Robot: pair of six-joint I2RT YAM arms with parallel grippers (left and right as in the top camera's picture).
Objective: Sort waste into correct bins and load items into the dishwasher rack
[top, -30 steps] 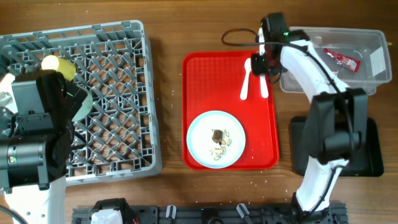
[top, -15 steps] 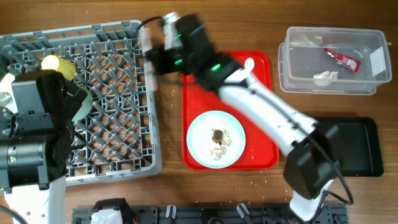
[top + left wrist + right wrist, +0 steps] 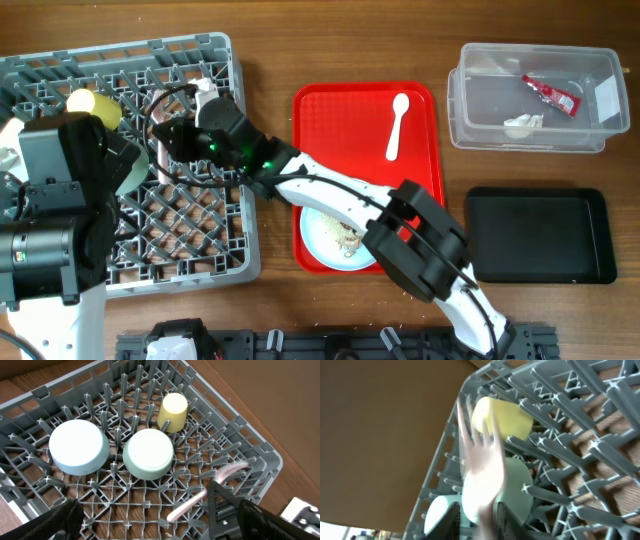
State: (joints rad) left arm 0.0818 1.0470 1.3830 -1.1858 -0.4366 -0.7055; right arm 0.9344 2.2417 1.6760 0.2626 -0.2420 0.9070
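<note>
Over the upper middle of the grey dishwasher rack [image 3: 200, 235] hangs my right gripper [image 3: 178, 135] [image 3: 479, 508]. The white fork [image 3: 482, 472] [image 3: 197, 502] lies between its jaws, which stand slightly apart. It is smeared by motion while the fingers and rack look sharp. Beyond the fork sit the yellow cup [image 3: 505, 417] [image 3: 173, 410] [image 3: 85, 102] and two mint bowls [image 3: 79, 446] [image 3: 148, 453], upside down in the rack. My left gripper [image 3: 160, 532] is open and empty above the rack floor. The white spoon [image 3: 397, 125] lies on the red tray [image 3: 425, 215].
The right arm hides part of the white plate [image 3: 322, 235], which carries food scraps [image 3: 348, 238]. The clear tub [image 3: 590, 120] at the back right holds the red wrapper [image 3: 550, 93] and the tissue [image 3: 522, 125]. The black tray [image 3: 540, 235] lies in front of it. My left arm [image 3: 50, 220] covers the rack's left side.
The right arm has swung from the red tray's far right corner across to the rack, taking the fork with it. Its jaws have parted a little. The left arm has not moved.
</note>
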